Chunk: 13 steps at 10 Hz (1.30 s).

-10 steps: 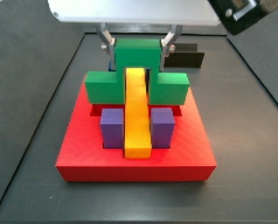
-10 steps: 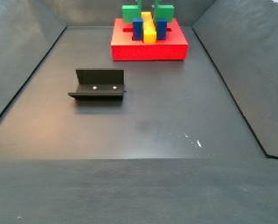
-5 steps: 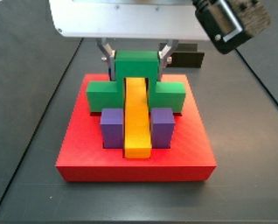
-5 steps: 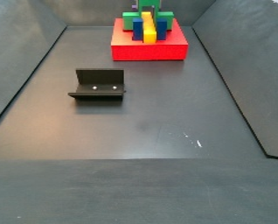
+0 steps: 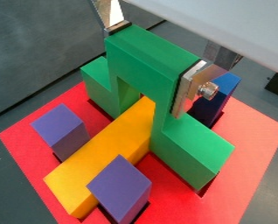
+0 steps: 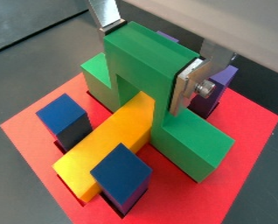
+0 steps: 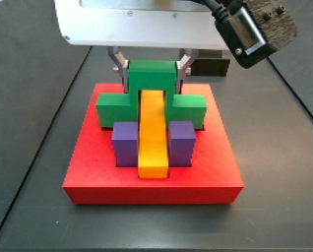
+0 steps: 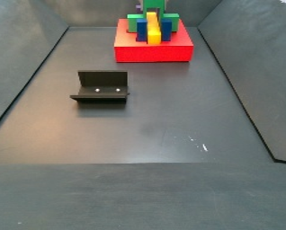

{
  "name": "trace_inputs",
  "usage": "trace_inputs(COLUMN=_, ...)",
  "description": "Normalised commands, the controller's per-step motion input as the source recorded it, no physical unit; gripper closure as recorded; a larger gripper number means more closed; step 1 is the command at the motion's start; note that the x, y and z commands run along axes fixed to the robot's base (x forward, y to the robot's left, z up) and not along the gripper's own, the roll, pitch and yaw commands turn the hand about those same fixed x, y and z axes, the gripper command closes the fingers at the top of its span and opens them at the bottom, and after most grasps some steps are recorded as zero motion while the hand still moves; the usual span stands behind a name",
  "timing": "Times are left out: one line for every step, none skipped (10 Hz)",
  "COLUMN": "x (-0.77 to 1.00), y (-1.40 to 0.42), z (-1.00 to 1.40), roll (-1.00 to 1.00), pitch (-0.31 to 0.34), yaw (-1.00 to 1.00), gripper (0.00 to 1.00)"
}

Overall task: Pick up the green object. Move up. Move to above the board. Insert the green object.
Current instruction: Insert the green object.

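Gripper (image 5: 153,63) over the board (image 7: 153,178) at the desk's far edge — fingers (image 5: 191,86) clamped on the green object (image 5: 148,74), which straddles the yellow bar (image 5: 107,152), side cubes down on the board.

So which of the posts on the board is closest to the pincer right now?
The blue post behind the green object, right beside the pincer finger; the purple posts stand at the yellow bar's near end.

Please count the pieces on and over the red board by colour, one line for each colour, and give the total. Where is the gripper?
Red: 1, the board
Green: 1, the green object, straddling the bar
Yellow: 1, the long bar
Blue or purple: 4 posts, for example
Total: 7
The gripper is over the board, its fingers against the green object's middle cube.
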Motion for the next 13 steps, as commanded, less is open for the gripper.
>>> trace_inputs(x=0.00, y=-0.05, z=-0.08, roll=0.15, pitch=-0.027, yaw=0.00, gripper=1.00)
trace_inputs(x=0.00, y=-0.05, z=-0.10, roll=0.15, pitch=-0.039, yaw=0.00, gripper=1.00)
trace_inputs(x=0.00, y=-0.06, z=-0.13, roll=0.16, pitch=-0.050, yaw=0.00, gripper=1.00)
trace_inputs(x=0.00, y=-0.06, z=-0.15, roll=0.19, pitch=-0.067, yaw=0.00, gripper=1.00)
trace_inputs(x=0.00, y=-0.08, z=-0.18, roll=0.22, pitch=-0.093, yaw=0.00, gripper=1.00)
trace_inputs(x=0.00, y=-0.09, z=-0.20, roll=0.22, pitch=-0.096, yaw=0.00, gripper=1.00)
trace_inputs(x=0.00, y=-0.10, z=-0.22, roll=0.22, pitch=-0.099, yaw=0.00, gripper=1.00)
trace_inputs(x=0.00, y=-0.09, z=-0.24, roll=0.21, pitch=-0.091, yaw=0.00, gripper=1.00)
trace_inputs(x=0.14, y=0.00, z=-0.22, roll=0.16, pitch=-0.031, yaw=0.00, gripper=1.00)
trace_inputs(x=0.28, y=0.00, z=-0.12, roll=0.12, pitch=0.000, yaw=0.00, gripper=1.00)
trace_inputs(x=0.31, y=0.00, z=-0.06, roll=0.05, pitch=0.043, yaw=0.00, gripper=1.00)
trace_inputs(x=0.18, y=0.00, z=-0.09, roll=0.03, pitch=0.000, yaw=0.00, gripper=1.00)
trace_inputs(x=0.12, y=0.00, z=-0.12, roll=0.05, pitch=0.000, yaw=0.00, gripper=1.00)
